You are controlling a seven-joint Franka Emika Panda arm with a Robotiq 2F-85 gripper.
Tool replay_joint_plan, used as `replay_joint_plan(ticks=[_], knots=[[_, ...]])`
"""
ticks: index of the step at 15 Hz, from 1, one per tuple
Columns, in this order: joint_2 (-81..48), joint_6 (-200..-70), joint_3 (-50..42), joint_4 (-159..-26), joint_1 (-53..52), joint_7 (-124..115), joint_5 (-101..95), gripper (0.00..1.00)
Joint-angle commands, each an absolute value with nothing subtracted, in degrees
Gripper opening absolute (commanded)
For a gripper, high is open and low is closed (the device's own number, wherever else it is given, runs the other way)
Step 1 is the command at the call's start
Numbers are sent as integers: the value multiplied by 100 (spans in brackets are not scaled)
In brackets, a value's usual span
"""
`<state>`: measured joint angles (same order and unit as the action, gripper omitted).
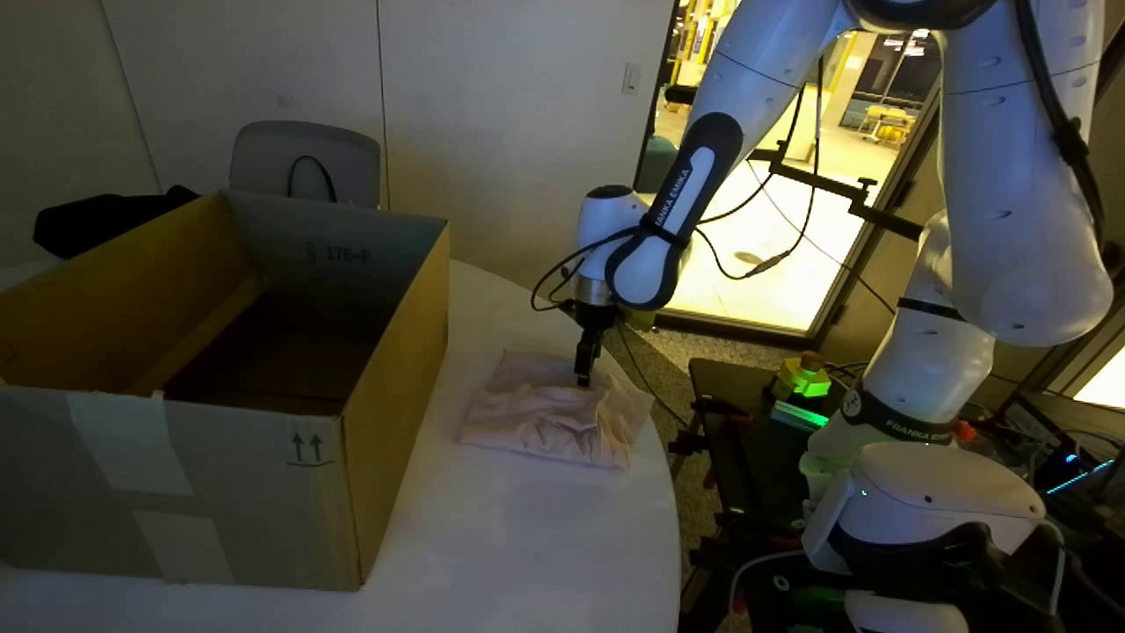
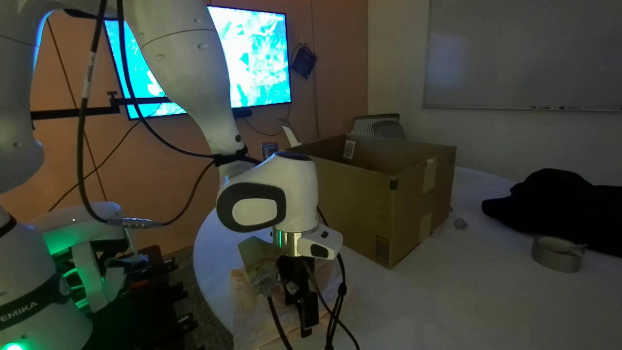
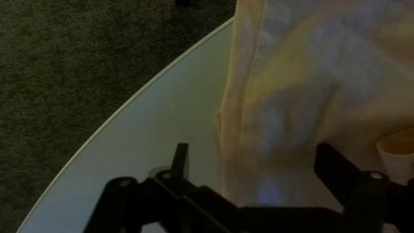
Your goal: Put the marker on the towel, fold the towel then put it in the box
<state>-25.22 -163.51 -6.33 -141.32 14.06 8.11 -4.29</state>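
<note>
White tabletop (image 1: 527, 536), near to far: one cardboard box (image 1: 395, 404), its closest face printed with two upward arrows (image 1: 308, 448); near it lies one wrinkled towel (image 1: 536, 420). Over the towel the gripper (image 3: 252, 146) stands, its two fingers spread wide (whether they touch the cloth cannot be told). The arm (image 1: 1011, 202) is lettered FRANKA EMIKA. Farther off, the box's inner wall bears characters (image 1: 341, 256) ending "76-P"; beyond stands one grey chair (image 1: 264, 163).

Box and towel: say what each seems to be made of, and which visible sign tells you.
Box: probably cardboard, matt brown; stiff, flat panels carry printed arrows and pale tape.
Towel: thin fabric, dull finish; soft wrinkles and limp edges suggest it. Perhaps cotton, but the fibre can't be told.
</note>
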Motion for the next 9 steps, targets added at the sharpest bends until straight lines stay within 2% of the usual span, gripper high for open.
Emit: replay_joint_plan(ticks=[1,3,6,7,9], knots=[[-3121,-16248,-324,-13562,1773,1297,-162,100],[-3393,-16144,-230,-13241,1894,1394,-119,100],[-3703,-15792,-141,-12642,2022,1508,-76,73],[-3780,-15682,-139,-12462,2034,1521,-75,59],[-3892,-15476,-119,-12146,2050,1576,-70,42]])
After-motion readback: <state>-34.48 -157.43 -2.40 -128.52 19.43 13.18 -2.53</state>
